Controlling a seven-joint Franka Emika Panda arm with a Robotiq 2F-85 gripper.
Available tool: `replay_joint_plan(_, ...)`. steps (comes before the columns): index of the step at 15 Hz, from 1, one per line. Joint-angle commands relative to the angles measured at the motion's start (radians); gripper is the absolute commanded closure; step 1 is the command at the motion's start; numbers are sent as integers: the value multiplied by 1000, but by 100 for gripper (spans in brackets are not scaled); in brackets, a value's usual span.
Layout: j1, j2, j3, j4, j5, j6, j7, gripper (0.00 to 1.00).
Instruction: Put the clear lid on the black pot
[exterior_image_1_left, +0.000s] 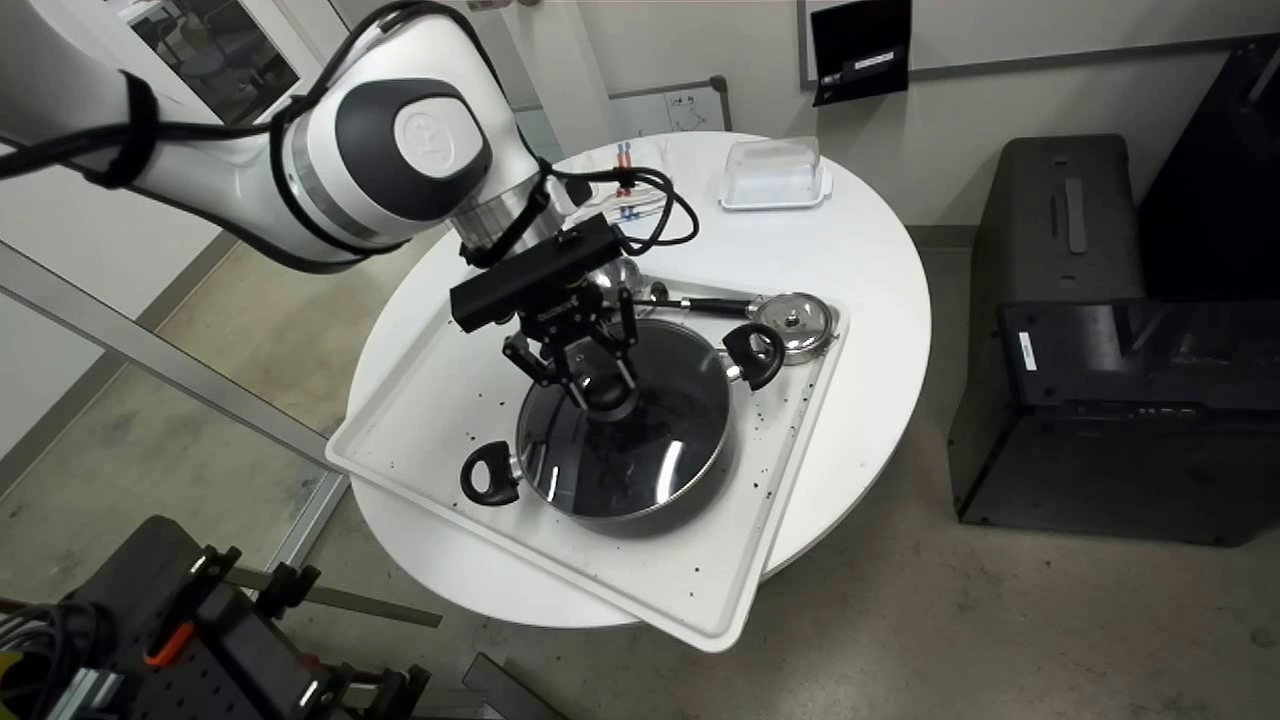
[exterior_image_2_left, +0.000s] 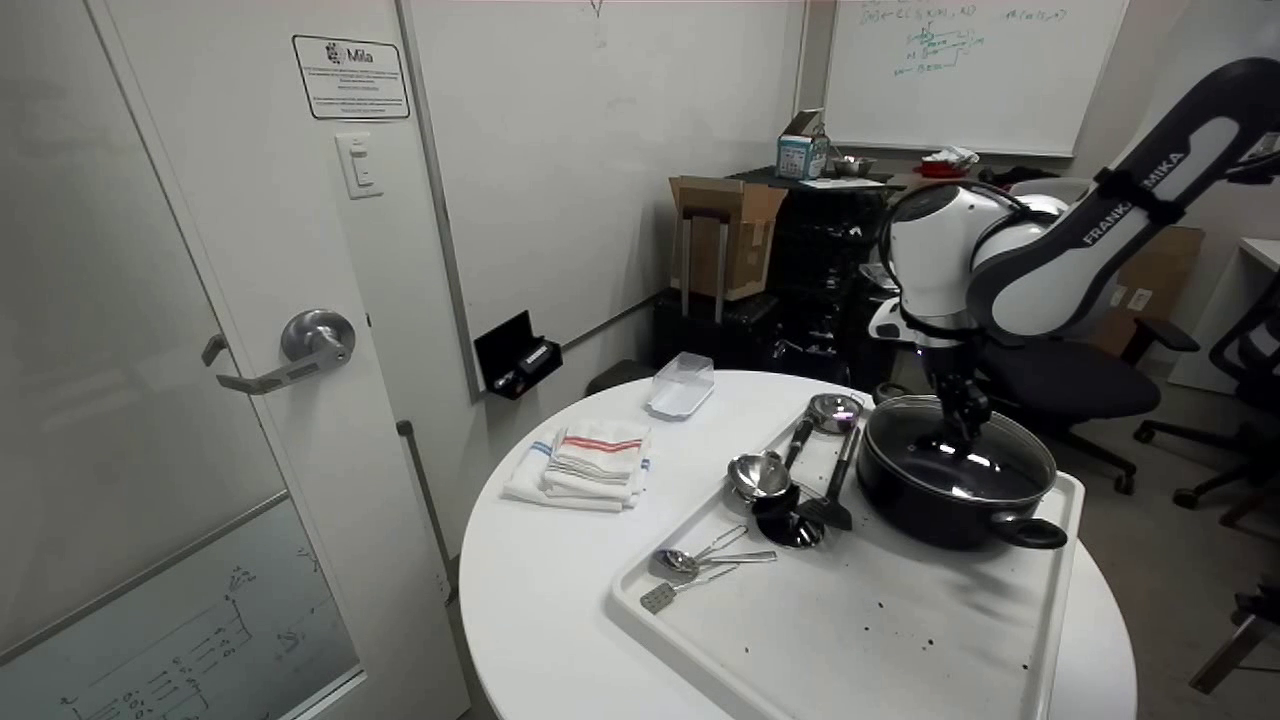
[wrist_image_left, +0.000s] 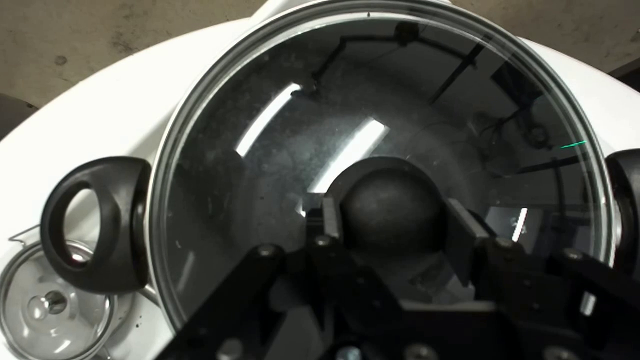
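Note:
The black pot (exterior_image_2_left: 920, 512) stands upright on a white tray, with loop handles on two sides; both handles show in the wrist view (wrist_image_left: 100, 225). The clear lid (exterior_image_1_left: 640, 455), glass with a metal rim and round black knob (wrist_image_left: 392, 210), lies over the pot's mouth. In both exterior views its rim lines up with the pot's rim, and I see no gap. My gripper (exterior_image_1_left: 607, 388) is over the lid's centre, its fingers on both sides of the knob. In the wrist view the gripper (wrist_image_left: 389, 220) pads press close on the knob, which looks held.
The tray (exterior_image_2_left: 850, 630) sits on a round white table (exterior_image_2_left: 560, 590). Beside the big pot are a small lidded pot (exterior_image_1_left: 796, 320), a ladle (exterior_image_2_left: 760, 477), a spatula (exterior_image_2_left: 826, 513) and small utensils (exterior_image_2_left: 680, 562). A plastic box (exterior_image_2_left: 683, 386) and folded towels (exterior_image_2_left: 597, 465) lie farther off.

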Motion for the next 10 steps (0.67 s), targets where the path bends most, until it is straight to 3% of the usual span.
replay_joint_plan(1,3,-14,-7,-2,8,-15,-30,74)
replay_joint_plan(10,12,-5,-5,-1,6,-13,-25,74)
